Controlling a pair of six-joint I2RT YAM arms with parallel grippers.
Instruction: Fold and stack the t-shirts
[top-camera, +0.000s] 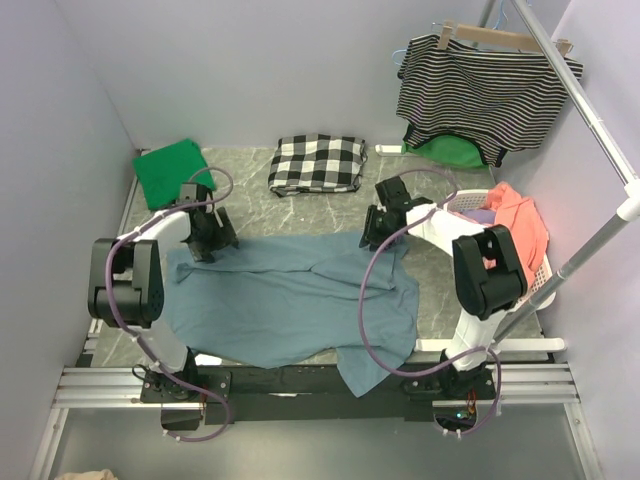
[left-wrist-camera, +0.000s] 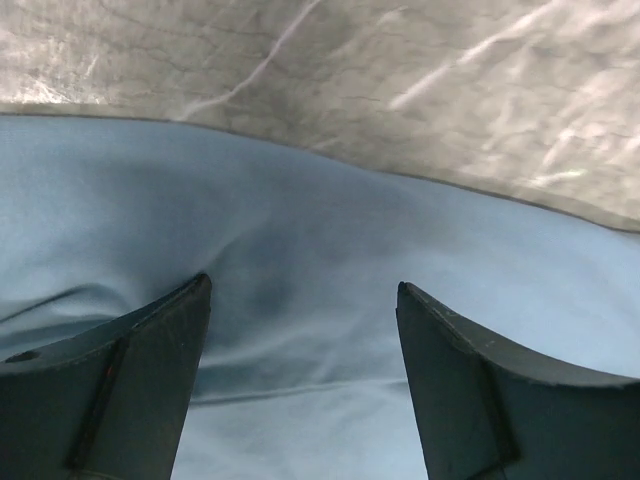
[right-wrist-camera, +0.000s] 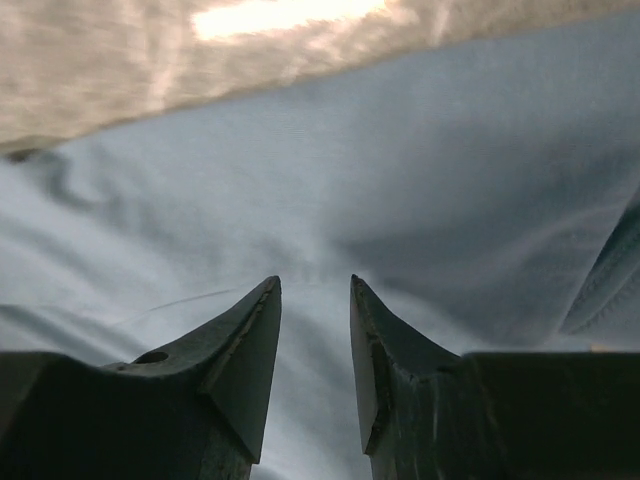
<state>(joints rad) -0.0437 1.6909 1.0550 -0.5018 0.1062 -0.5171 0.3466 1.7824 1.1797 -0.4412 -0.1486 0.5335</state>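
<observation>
at the centre of the marbled tabletop (top-camera: 440, 300) lies the slate-blue t-shirt (top-camera: 290, 300), spread out with some creases, one near corner lapping over the tabletop's near edge by the right arm's base.

left tool (left-wrist-camera: 302, 285): down at the shirt's far left edge, jaws wide apart, both fingers (left-wrist-camera: 130, 390) over blue cloth just short of its border with the bare tabletop. whether the tips press on the fabric cannot be told.

right tool (right-wrist-camera: 313, 282): down at the shirt's far right edge, jaws a narrow gap apart, tips over the cloth.

bright green t-shirt (top-camera: 168, 172): folded, far left corner, well apart from the blue one.

checked cloth (top-camera: 318, 163): folded, far centre.

striped top (top-camera: 485, 90): on a hanger (top-camera: 500, 37), far right, beyond a white laundry basket (top-camera: 543, 268) holding garments.
</observation>
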